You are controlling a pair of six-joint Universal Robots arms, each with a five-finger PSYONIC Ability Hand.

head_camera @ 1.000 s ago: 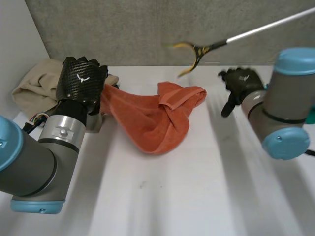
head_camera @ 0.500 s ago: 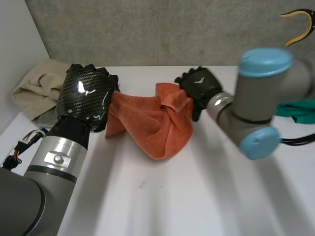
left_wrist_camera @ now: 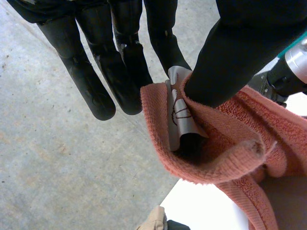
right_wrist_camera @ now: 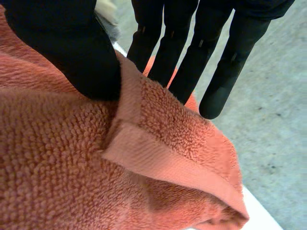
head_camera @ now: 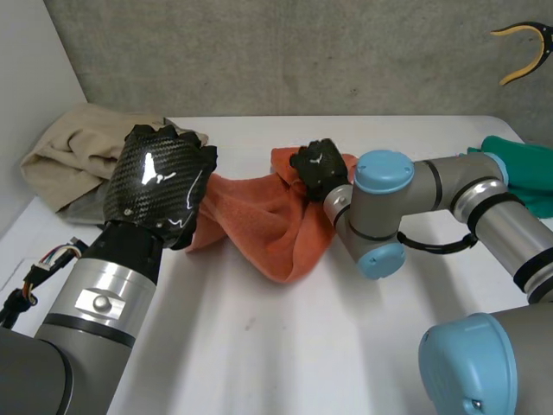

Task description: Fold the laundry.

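Head view: orange towel (head_camera: 259, 220) slung between both hands, its middle sagging toward the white tabletop (head_camera: 285, 346), a little toward 12 o'clock from centre. Left robot hand (head_camera: 160, 186) at the towel's 9 o'clock corner. Left wrist view: thumb and fingers pinch that corner right at its grey label (left_wrist_camera: 180, 117). Right robot hand (head_camera: 318, 166) at the towel's 1 o'clock corner. Right wrist view: thumb clamps the hemmed edge against the fingers. Beige cloth (head_camera: 73, 147) heaped at 10 o'clock. Green cloth (head_camera: 518, 173) at 2 o'clock, by the tabletop's edge.
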